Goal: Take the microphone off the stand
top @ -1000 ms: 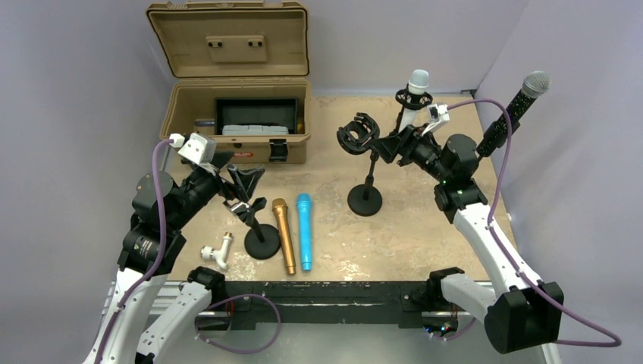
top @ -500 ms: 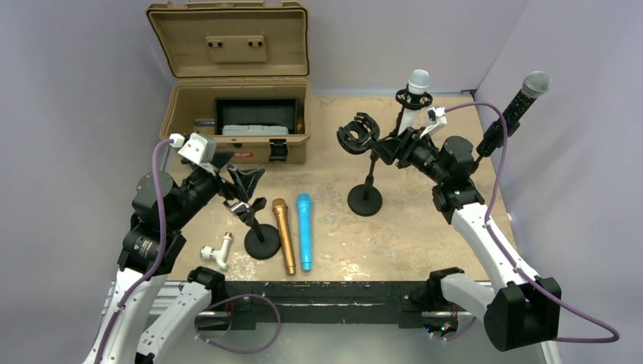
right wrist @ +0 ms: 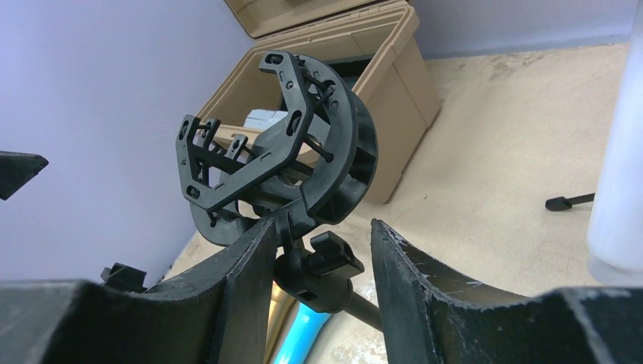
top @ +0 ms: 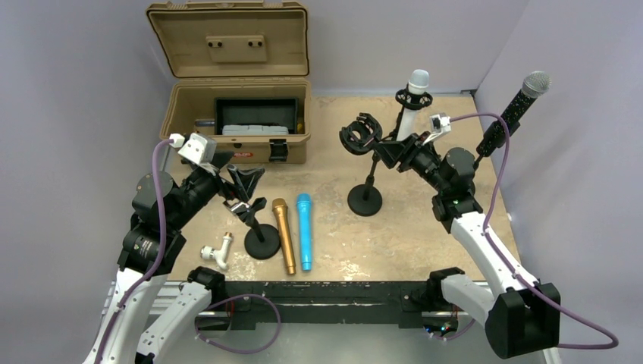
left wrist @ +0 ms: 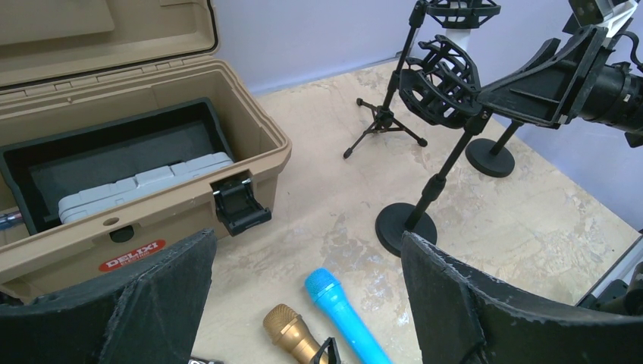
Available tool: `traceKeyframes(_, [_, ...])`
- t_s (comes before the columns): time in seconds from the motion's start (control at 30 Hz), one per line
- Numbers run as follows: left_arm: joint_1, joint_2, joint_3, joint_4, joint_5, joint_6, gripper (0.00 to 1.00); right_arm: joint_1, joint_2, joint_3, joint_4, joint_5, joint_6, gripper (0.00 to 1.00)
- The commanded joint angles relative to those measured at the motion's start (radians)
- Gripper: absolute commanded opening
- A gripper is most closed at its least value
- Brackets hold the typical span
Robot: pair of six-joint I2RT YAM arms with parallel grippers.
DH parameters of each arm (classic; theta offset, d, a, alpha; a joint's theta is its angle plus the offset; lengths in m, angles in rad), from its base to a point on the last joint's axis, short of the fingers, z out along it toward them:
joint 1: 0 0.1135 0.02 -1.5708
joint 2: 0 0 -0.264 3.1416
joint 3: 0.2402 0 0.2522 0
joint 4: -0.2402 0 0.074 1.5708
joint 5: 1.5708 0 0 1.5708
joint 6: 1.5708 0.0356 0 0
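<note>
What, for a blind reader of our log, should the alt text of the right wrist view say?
The right gripper has a finger on each side of the swivel joint, gripping it, under an empty black shock mount. Behind stands an open tan case; a blurred white microphone fills the right edge.

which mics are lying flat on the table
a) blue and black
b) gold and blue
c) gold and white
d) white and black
b: the gold microphone and the blue microphone lie side by side on the table, while the white microphone and the black microphone are held up off it.
</note>
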Motion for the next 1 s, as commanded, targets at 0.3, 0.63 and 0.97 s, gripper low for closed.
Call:
traceKeyframes(0.3, [0.005,0.010,0.015,0.026,0.006,-0.010,0.89,-0.004,0.070,-0.155,-0.063,0.058,-0.072,0.43])
traceKeyframes(0.63, [0.007,0.010,0.015,0.026,0.009,-0.011,0.89,-0.004,0.077,-0.214,-0.054,0.089,-0.089,0.43])
traceKeyframes(0.97, [0.005,0.013,0.015,0.027,0.015,-0.013,0.89,-0.005,0.124,-0.210,-0.016,0.087,-0.094,0.46])
